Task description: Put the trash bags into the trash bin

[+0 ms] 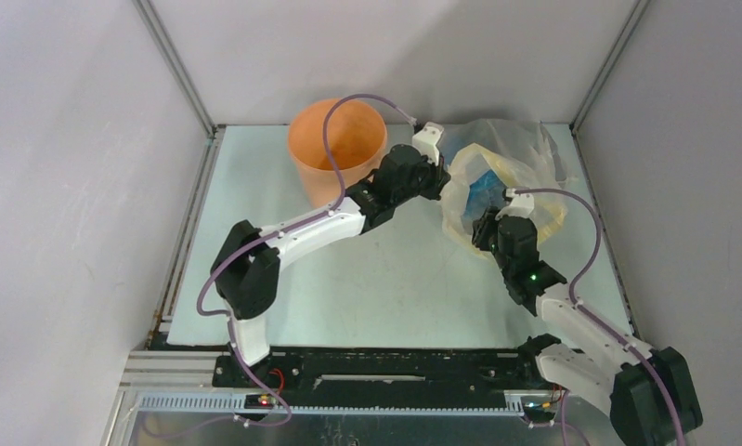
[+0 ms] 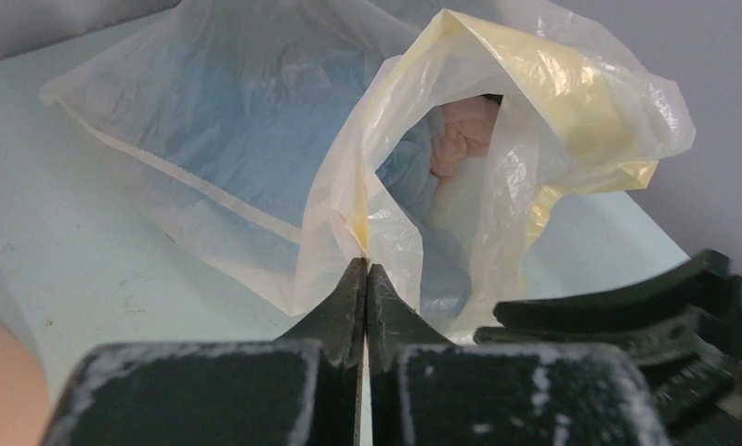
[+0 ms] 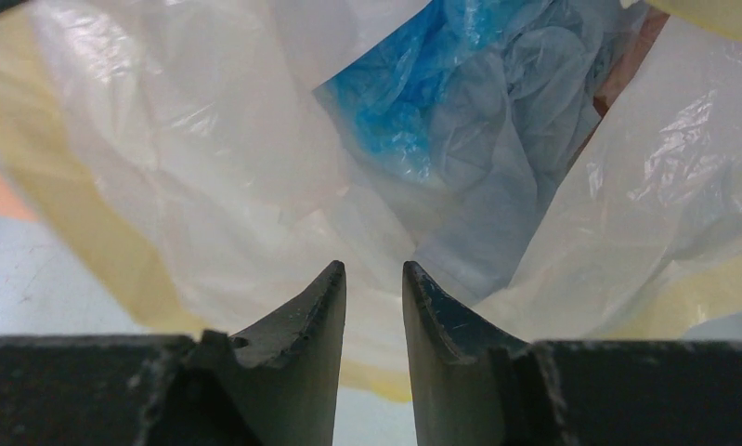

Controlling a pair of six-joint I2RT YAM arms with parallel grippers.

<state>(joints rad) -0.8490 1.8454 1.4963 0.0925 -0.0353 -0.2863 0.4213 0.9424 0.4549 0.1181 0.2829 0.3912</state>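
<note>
The orange-tan trash bin [image 1: 337, 149] stands upright at the back of the table, left of centre. The light-blue trash bags [image 1: 486, 186] lie crumpled inside a larger yellowish-clear plastic bag [image 1: 525, 172] at the back right. They show clearly in the right wrist view [image 3: 441, 93] and through the film in the left wrist view [image 2: 255, 121]. My left gripper [image 2: 366, 269] is shut, pinching the left rim of the yellowish-clear bag [image 2: 497, 102] and holding its mouth up. My right gripper [image 3: 374, 269] is open by a narrow gap, empty, just in front of the bag's mouth [image 3: 209, 167].
The right gripper's fingers [image 2: 627, 307] show at the right of the left wrist view, close to the left gripper. A pinkish crumpled item [image 2: 464, 139] sits deep in the yellowish bag. The enclosure walls stand close behind the bin and the bag. The light-green tabletop [image 1: 385, 279] spreads in front.
</note>
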